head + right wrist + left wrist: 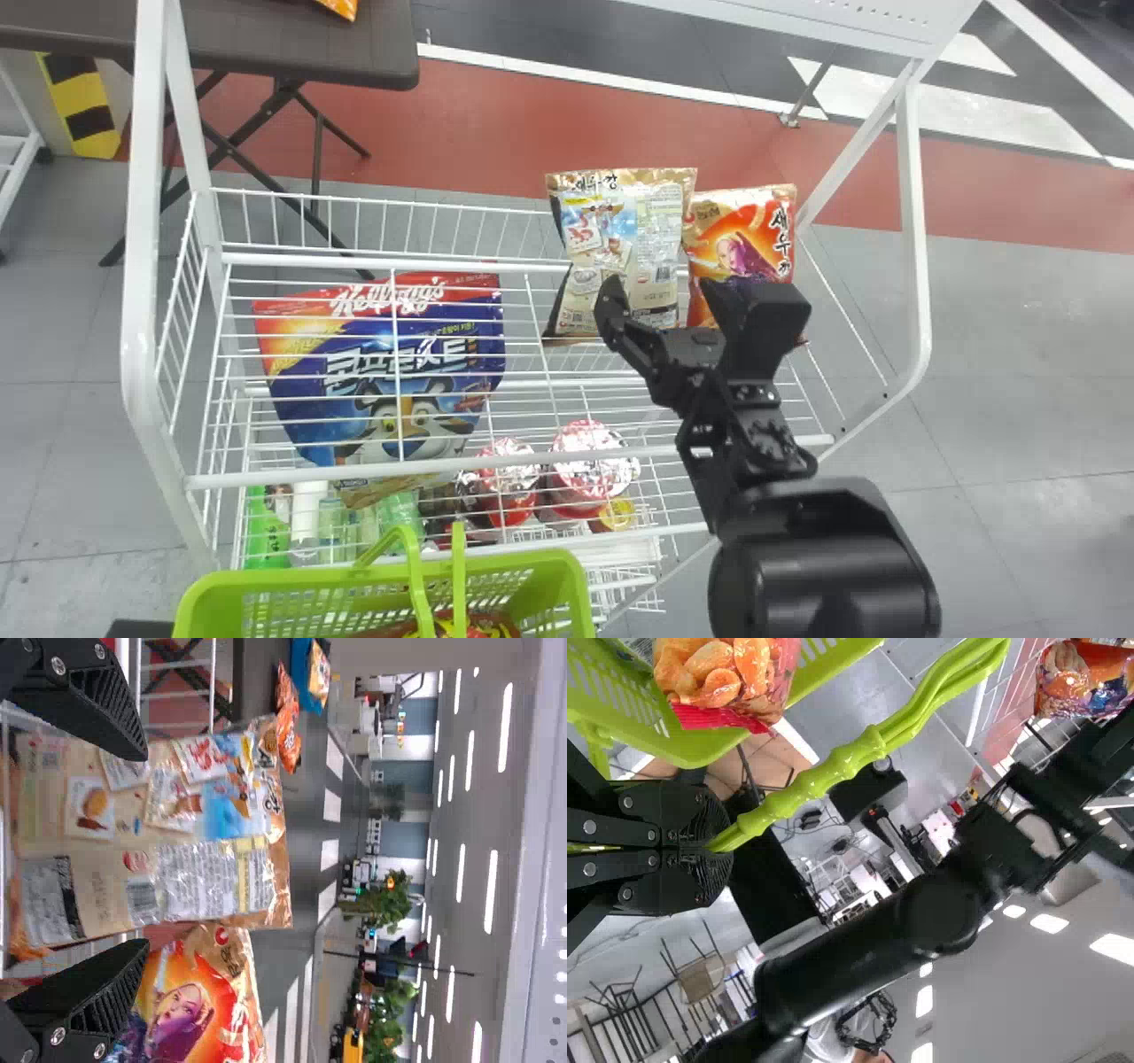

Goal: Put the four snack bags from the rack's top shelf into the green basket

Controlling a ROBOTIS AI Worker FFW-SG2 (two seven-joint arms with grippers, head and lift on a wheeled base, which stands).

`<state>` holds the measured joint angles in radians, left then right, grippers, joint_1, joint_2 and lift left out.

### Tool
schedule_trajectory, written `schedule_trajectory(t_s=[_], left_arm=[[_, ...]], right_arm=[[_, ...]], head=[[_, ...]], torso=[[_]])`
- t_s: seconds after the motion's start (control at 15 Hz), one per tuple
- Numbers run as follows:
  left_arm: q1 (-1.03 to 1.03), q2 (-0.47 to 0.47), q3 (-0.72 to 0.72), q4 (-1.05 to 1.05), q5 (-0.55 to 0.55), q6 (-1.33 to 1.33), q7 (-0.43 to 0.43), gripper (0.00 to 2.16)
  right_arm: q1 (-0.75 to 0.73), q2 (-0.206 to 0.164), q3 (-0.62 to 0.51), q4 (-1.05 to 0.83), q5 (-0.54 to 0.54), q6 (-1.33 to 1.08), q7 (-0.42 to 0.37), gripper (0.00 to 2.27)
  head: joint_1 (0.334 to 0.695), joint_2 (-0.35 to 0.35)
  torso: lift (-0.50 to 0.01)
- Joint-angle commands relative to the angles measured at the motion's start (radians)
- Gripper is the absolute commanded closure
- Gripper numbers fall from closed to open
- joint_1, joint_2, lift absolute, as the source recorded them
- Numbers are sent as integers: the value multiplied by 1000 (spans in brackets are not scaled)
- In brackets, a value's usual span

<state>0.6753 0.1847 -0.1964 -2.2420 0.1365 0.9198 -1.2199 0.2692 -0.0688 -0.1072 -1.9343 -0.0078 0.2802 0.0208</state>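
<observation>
- Beyond the white rack (917, 266), we see grey floor (983, 354) and a red band (496, 133).
- Nearest, our left gripper (719, 850) clenches the handles (833, 771) of the green basket (310, 578), a snack bag (483, 626) inside.
- Under the top shelf (310, 260), we have the blue bag (372, 390).
- Farther over, our right gripper's (663, 288) fingers stand apart at the beige bag (629, 239), beside the orange bag (726, 244).
- We judge it's grasping time: pinch the beige one, then lift clear.

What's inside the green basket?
A shiny red and yellow snack bag is in the green basket. The basket's handles hide a bit of it. I can't tell what's underneath, because the bag covers that spot.
</observation>
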Motion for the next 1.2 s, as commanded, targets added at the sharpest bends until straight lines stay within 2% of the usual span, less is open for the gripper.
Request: schedule_trajectory(t_s=[0.0,0.13,0.2,0.27,0.33,0.4,0.53,0.73,0.87,1.13], left_arm=[[-3,1,0,1,0,0,0,1902],[-5,1,0,2,0,0,2,1902],[-5,1,0,1,0,3,2,1902],[-5,1,0,1,0,3,2,1902],[-6,1,0,1,0,3,2,1902],[-6,1,0,1,0,3,2,1902],[-6,1,0,1,0,3,2,1902],[-8,2,0,1,0,3,2,1902],[-10,2,0,1,0,3,2,1902],[-13,-1,0,1,0,3,2,1902]], right_arm=[[-82,-3,-17,71,11,63,10,66],[-122,-2,-17,115,22,96,39,90],[-134,-3,-19,127,12,100,76,171],[-139,-2,-22,132,11,103,146,603],[-139,-2,-20,135,12,112,177,873],[-139,0,-17,133,12,130,192,1460],[-139,0,-16,132,2,164,208,2054],[-85,1,-17,67,-12,158,223,2111],[-7,0,-25,-51,-49,155,228,2111],[173,0,-135,-347,-198,253,263,2111]], head=[[695,-350],[695,-350],[695,-350],[695,-350],[695,-350],[695,-350],[695,-350],[695,-350],[695,-350],[695,-350]], torso=[[0],[0],[0],[0],[0],[0],[0],[0],[0],[0]])
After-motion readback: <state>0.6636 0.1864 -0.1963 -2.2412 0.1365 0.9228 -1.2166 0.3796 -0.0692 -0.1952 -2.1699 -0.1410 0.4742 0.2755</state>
